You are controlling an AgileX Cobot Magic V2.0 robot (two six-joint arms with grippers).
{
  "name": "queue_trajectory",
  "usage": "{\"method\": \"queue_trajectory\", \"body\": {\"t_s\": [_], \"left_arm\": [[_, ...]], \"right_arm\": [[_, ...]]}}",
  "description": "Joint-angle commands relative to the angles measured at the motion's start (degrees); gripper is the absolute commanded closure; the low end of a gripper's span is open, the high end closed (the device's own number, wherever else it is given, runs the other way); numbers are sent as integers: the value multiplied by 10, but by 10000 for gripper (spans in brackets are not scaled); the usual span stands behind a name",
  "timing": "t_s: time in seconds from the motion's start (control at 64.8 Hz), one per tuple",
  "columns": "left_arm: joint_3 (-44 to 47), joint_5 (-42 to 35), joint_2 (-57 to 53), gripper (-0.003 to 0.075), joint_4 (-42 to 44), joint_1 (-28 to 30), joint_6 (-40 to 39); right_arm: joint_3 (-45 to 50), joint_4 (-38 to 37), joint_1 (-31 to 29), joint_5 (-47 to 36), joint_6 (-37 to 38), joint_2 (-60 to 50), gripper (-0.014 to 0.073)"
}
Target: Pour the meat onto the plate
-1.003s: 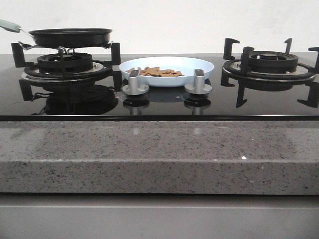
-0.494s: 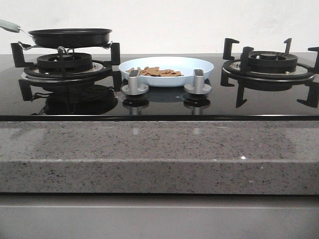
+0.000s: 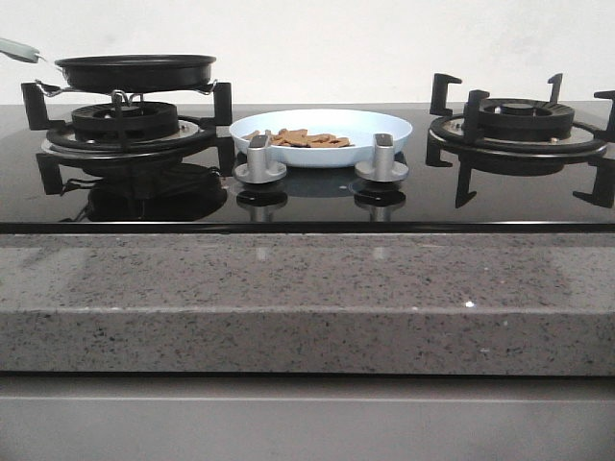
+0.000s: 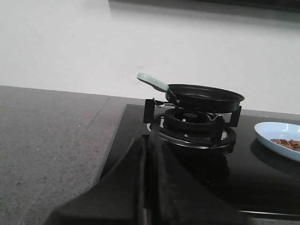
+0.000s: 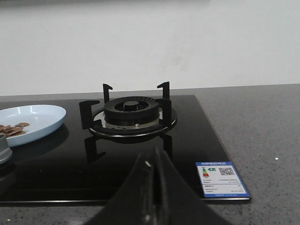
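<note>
The pale blue-white plate (image 3: 322,135) sits on the black glass hob between the two burners, and the orange-brown meat slices (image 3: 306,139) lie in it. The plate also shows in the left wrist view (image 4: 277,139) and the right wrist view (image 5: 33,122), with meat (image 4: 288,143) (image 5: 11,129) in it. The black frying pan (image 3: 135,71) rests on the left burner, its pale green handle (image 4: 153,81) pointing away from the plate. My left gripper (image 4: 146,145) is shut and empty, in front of the left burner. My right gripper (image 5: 153,159) is shut and empty, in front of the right burner. Neither gripper shows in the front view.
Two silver knobs (image 3: 260,161) (image 3: 381,160) stand on the hob just in front of the plate. The right burner grate (image 3: 519,125) is bare. A blue energy label (image 5: 221,178) lies at the hob's near right corner. A grey stone counter (image 3: 307,298) surrounds the hob.
</note>
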Motion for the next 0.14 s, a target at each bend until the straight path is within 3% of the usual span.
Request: {"method": "queue_trajectory", "body": {"t_s": [0.0, 0.123], "left_arm": [[3, -43, -10, 741, -5, -1, -1], [3, -43, -10, 741, -5, -1, -1]], "right_arm": [[-3, -12, -5, -50, 0, -9, 662], [-3, -12, -5, -50, 0, -9, 662]]}}
